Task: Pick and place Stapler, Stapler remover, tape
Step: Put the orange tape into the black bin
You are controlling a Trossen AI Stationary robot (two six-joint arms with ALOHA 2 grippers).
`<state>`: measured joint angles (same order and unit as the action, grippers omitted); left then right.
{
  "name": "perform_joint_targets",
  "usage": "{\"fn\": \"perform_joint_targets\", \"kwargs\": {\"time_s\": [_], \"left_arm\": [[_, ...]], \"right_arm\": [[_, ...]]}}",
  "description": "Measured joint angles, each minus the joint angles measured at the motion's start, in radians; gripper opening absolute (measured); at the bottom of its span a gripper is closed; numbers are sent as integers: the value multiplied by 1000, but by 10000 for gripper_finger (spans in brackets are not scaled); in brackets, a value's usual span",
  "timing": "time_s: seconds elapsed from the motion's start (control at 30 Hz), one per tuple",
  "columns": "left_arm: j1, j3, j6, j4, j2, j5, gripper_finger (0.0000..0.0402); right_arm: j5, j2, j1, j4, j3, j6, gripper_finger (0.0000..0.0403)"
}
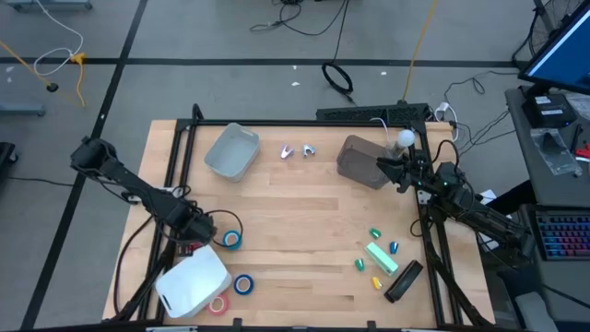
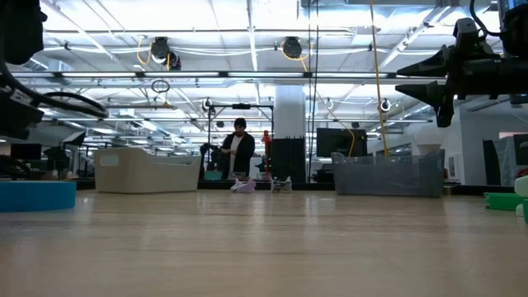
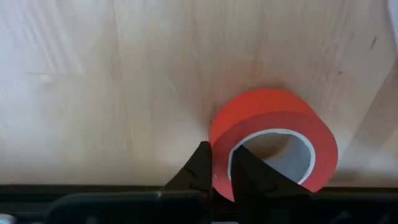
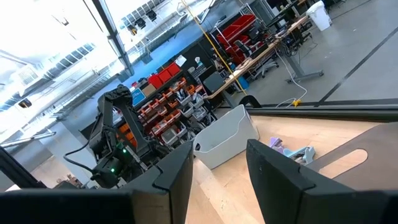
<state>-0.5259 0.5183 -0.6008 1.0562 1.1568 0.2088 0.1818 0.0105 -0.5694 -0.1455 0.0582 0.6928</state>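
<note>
Left gripper (image 3: pixel 221 171) clamps red tape (image 3: pixel 273 140) wall, wrist view only; right gripper (image 4: pixel 217 165) spread.

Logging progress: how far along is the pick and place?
Nothing looks binned yet. Left hand is shut on a red ring-shaped tape roll beside the white bin. Two blue rolls, one red roll, the black stapler and the removers remain on the wooden table. Right hand waits, open.

Wooden table (image 1: pixel 295 221), three bins, tape rolls (image 1: pixel 243 284) (red, blue), stapler (image 1: pixel 403 281)
</note>
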Motion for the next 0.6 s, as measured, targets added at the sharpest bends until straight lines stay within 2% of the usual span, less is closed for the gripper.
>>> {"fn": "perform_joint_targets", "kwargs": {"time_s": [0.17, 0.4, 0.6], "left_arm": [[0, 71, -46, 91, -34, -63, 27], [2, 262, -167, 284, -76, -257, 27], [47, 426, -247, 209, -103, -455, 27]], "right_arm": [[-1, 0, 0, 0, 0, 3, 141], [-1, 0, 0, 0, 0, 3, 141], [5, 0, 1, -20, 0, 43, 141]]}}
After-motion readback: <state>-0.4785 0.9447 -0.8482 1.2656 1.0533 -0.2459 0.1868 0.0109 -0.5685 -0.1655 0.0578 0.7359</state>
